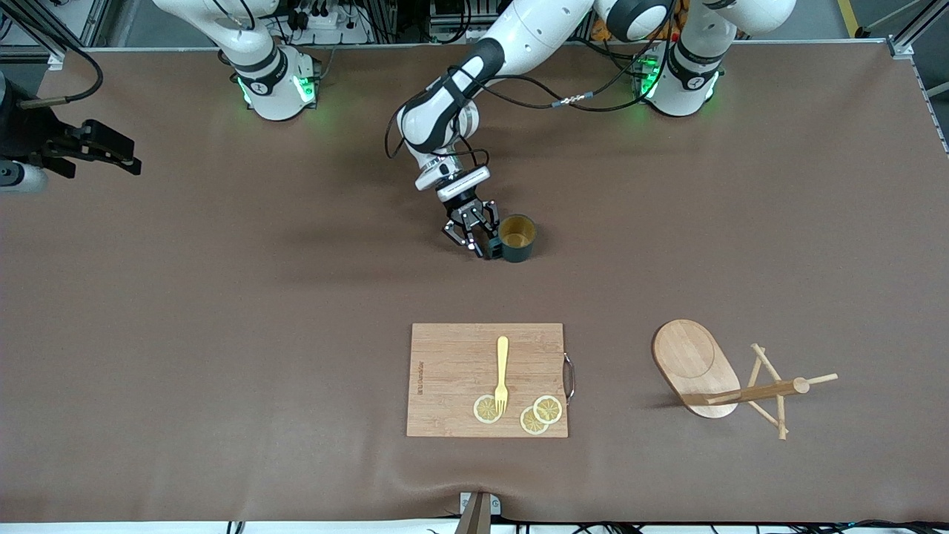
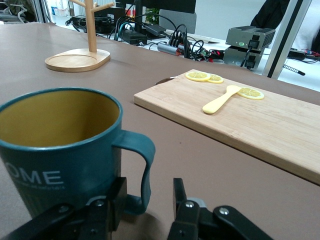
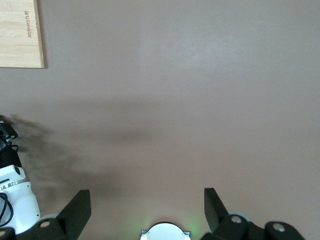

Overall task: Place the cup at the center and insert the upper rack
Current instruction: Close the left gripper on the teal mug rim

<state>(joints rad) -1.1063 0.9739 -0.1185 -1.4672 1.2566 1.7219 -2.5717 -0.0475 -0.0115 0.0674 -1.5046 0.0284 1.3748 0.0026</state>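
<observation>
Nearest the front camera, close to the table's (image 1: 222, 334) near edge, lies one rectangular wooden cutting board (image 1: 452, 378) with a metal handle (image 1: 569, 377) on its side toward the left arm's end. On it rest one yellow fork (image 1: 502, 373) and three lemon slices (image 1: 548, 409), the fork's tines over one slice and the other two slices overlapping.

Toward the left arm's end of the table, about as near the edge, one upper rack (image 1: 723, 378) stands upright, its oval base flat on the table and its post and thin pegs rising above it.

One cup (image 1: 517, 238) stands upright on the table around its middle, farther from the camera than the board. The left gripper (image 1: 480, 245) is down at the cup's handle (image 2: 141, 165), one finger (image 2: 117, 197) on each side of the loop, jaws partly drawn in around it.

The right gripper (image 1: 111, 152) waits over the right arm's end of the table, jaws wide and holding nothing.
</observation>
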